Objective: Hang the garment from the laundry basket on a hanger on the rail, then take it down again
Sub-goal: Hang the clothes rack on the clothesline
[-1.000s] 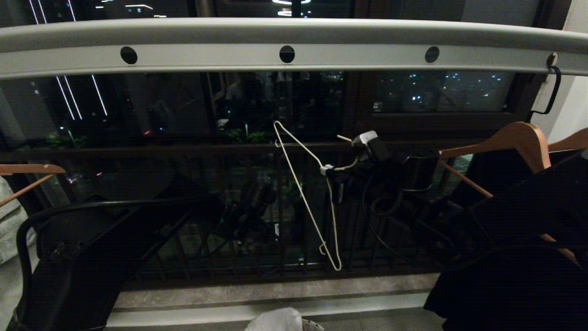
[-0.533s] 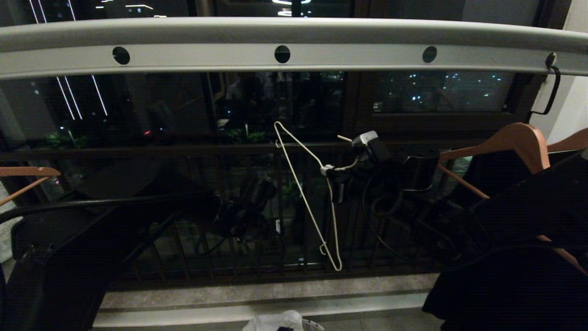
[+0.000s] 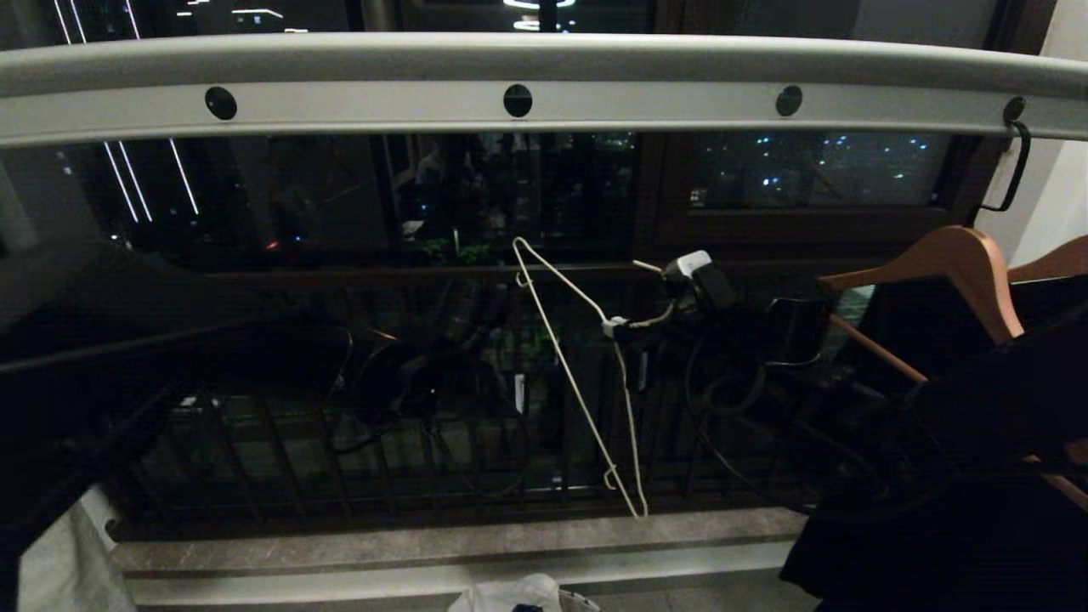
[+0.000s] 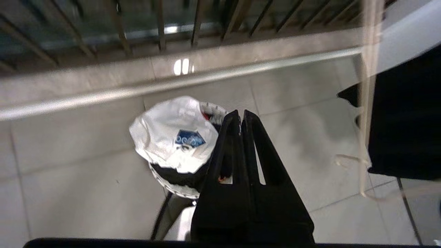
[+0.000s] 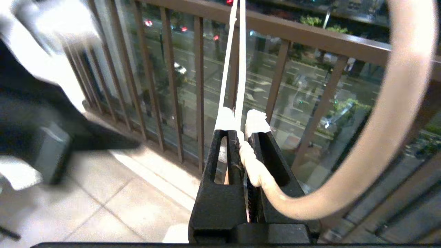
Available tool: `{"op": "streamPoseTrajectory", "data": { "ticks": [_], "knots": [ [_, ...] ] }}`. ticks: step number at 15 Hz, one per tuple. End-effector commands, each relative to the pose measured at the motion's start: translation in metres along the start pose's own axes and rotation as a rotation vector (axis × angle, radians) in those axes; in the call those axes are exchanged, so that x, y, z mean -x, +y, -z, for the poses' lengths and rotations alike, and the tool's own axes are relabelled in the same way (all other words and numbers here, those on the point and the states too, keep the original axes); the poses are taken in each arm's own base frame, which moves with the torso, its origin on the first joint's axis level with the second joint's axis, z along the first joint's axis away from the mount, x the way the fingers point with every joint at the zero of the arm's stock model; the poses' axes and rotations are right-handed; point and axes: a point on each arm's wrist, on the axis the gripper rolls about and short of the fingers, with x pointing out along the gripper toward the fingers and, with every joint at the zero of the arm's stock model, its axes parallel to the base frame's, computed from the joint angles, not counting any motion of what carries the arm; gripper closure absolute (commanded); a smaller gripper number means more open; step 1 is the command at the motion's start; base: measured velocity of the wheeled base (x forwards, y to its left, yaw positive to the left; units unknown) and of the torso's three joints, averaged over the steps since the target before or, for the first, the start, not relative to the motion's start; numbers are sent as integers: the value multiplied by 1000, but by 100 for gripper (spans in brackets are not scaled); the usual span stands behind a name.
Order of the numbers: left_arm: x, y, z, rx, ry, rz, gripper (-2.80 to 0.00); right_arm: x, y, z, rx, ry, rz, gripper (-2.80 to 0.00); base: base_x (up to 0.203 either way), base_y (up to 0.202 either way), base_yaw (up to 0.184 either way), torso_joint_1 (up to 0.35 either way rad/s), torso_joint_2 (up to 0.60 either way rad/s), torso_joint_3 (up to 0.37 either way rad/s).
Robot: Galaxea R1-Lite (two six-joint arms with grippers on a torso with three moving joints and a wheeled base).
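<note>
Right gripper [image 5: 241, 132]: its two black fingers are squeezed tight on the twisted neck of the white wire hanger [image 3: 578, 374]. In the head view it is out in front of the dark balcony bars, a bit right of the middle.
Hanger: it hangs tilted and sideways from the right gripper. One end points up and the other end points down near the stone ledge. It is below the rail and does not touch it. Its curved hook bends round close to the camera in the right wrist view.
Left gripper [image 4: 241, 115]: its two black fingers are pressed together with nothing between them. It is up in the air, over the floor tiles and over the basket.
Left arm: a big dark shape on the left side of the head view.
T-shirt [image 4: 174, 137]: white with a blue picture on it. It is bunched up on top of the laundry basket [image 4: 172, 186] on the floor, down below the left gripper.
Laundry basket: round, with a pale rim. It stands on the floor tiles near the stone ledge. Something dark is inside, under the T-shirt.
Rail [image 3: 544, 81]: a long grey bar with round holes, right across the top of the head view.
Wooden hanger [image 3: 960, 263]: brown, on the right, with black clothes [image 3: 952, 476] on it.
</note>
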Motion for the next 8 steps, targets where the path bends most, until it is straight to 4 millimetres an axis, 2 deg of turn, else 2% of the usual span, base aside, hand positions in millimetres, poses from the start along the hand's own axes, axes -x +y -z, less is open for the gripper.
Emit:
{"op": "streamPoseTrajectory", "data": {
  "ticks": [1, 3, 5, 6, 8],
  "knots": [
    [69, -15, -18, -21, -93, 52, 0, 31, 9, -29, 12, -32, -14, 0, 0, 0, 0, 0, 0, 0],
    [121, -24, -17, -61, -94, 82, 0, 57, 24, -46, 14, -5, -37, 0, 0, 0, 0, 0, 0, 0],
    [173, -30, -13, -104, -109, 134, 0, 77, 54, -59, 20, 55, -72, 0, 0, 0, 0, 0, 0, 0],
    [197, -31, -11, -118, -127, 161, 0, 83, 71, -65, 29, 104, -78, 0, 0, 0, 0, 0, 0, 0],
    [240, -28, -7, -139, -170, 212, 0, 88, 95, -89, 50, 129, -32, 0, 0, 0, 0, 0, 0, 0]
  ]
}}
